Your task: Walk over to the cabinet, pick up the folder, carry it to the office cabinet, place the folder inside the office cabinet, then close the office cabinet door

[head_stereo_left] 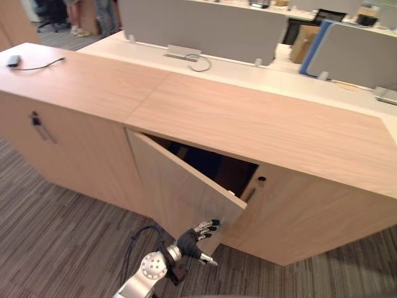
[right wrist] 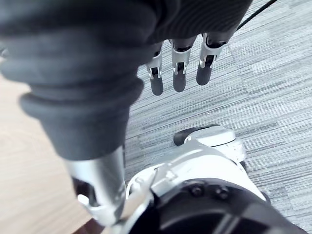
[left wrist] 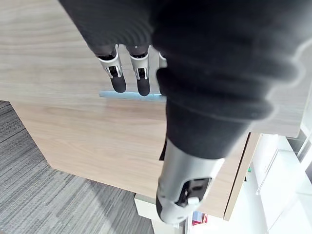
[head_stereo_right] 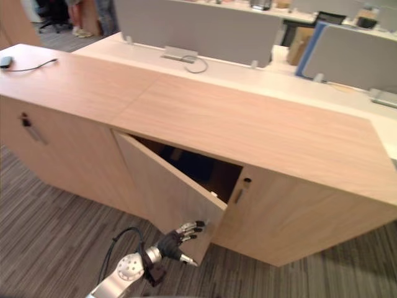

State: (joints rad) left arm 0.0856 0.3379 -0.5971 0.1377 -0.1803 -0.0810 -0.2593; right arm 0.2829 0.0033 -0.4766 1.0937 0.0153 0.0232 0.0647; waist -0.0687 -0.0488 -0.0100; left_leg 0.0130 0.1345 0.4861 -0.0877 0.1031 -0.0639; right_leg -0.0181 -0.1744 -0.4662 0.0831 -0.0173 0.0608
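Left hand point(head_stereo_left: 197, 239) low at the front, fingers straight and a bit spread, thumb apart, holding nothing; fingertips point(head_stereo_left: 213, 223) near the free edge of the open door point(head_stereo_left: 173, 186), cannot tell if they touch it; in the left wrist view the fingers point(left wrist: 118, 80) point at the wood face, a pale bar point(left wrist: 131, 95) just past the tips. Right hand point(right wrist: 178, 73) hangs over the grey striped carpet point(head_stereo_left: 62, 223), fingers straight, nothing in it.

Door hinged at its left, swung partway out toward the robot; dark opening point(head_stereo_left: 217, 167) behind it in the office cabinet point(head_stereo_left: 260, 124); a dark bluish shape point(head_stereo_left: 186, 151) sits inside near the top left of the opening; cannot tell if that is the folder, too dark to make out. Neighbouring right door point(head_stereo_left: 310, 217) shut, slim handle point(head_stereo_left: 253, 189) at its left edge next to the opening; further left another cabinet front with a dark handle point(head_stereo_left: 40, 127), shut.

Cabinet top bare wood; at its far left end a small dark object point(head_stereo_left: 13, 60) with a thin cable point(head_stereo_left: 40, 64) trailing from it. Behind the cabinet a white desk point(head_stereo_left: 248, 71) with grey partition screens point(head_stereo_left: 205, 28); a cardboard box point(head_stereo_left: 304, 40) beyond them at right; a person's legs point(head_stereo_left: 77, 15) stand far back at left.
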